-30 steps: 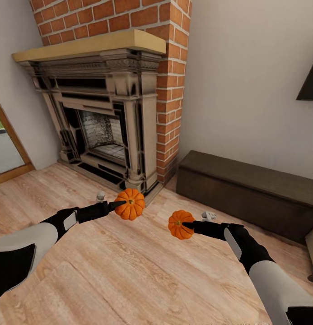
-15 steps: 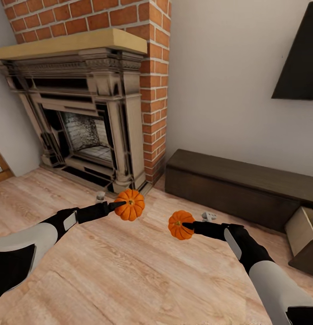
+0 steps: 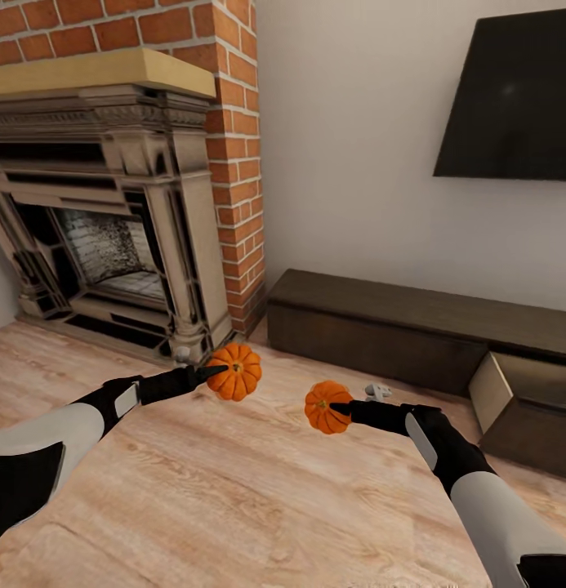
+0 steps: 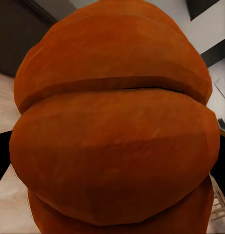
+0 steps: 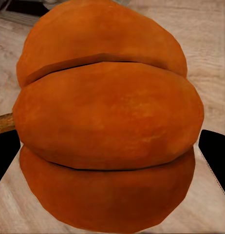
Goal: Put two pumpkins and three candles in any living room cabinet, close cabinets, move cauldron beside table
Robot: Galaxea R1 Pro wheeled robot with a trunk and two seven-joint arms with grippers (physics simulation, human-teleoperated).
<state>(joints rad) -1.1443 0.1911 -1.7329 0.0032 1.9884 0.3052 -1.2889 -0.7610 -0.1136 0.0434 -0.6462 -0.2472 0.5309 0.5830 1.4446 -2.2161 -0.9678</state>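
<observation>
Jaws of my left gripper [image 3: 220, 371] clamp one pumpkin [image 3: 235, 371]; my right gripper [image 3: 340, 406] clamps the other pumpkin [image 3: 325, 406]. Both hang above the plank floor [image 3: 233, 506], near the cabinet [image 3: 381, 331], one drawer [image 3: 523, 408] pulled open.

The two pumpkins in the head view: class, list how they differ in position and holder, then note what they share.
1. The left pumpkin is in the left gripper; the right pumpkin is in the right gripper.
2. The left pumpkin sits higher in the picture, nearer the fireplace; the right pumpkin sits lower.
Shared: both are orange, ribbed, similar in size, and held clear of the floor.
</observation>
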